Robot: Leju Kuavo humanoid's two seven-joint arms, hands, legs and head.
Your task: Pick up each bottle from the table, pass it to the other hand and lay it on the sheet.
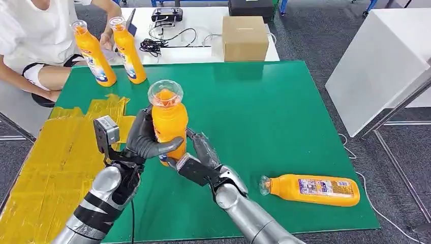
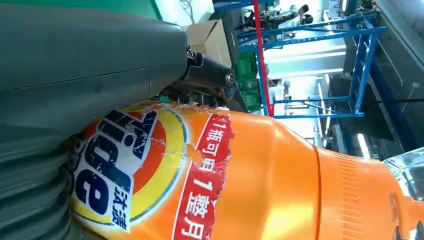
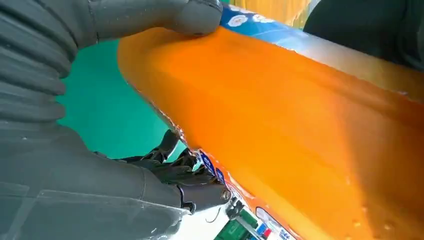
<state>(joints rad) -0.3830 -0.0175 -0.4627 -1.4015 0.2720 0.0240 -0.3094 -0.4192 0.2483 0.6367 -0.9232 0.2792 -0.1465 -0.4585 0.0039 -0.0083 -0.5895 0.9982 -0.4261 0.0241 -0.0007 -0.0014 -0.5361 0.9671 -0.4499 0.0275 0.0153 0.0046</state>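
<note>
One upright bottle (image 1: 168,122) gripped by left robot hand (image 1: 144,138), right robot hand (image 1: 202,155) touching

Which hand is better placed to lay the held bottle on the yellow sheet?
Probably the left hand. It grips the upright bottle from the side of the yellow sheet. The right hand also touches it, but from the right side.

Around the yellow sheet (image 1: 61,157), the near and middle parts lie bare. At its far edge two upright bottles (image 1: 109,51) stand together, with a person's hand (image 1: 106,40) just behind them.
</note>
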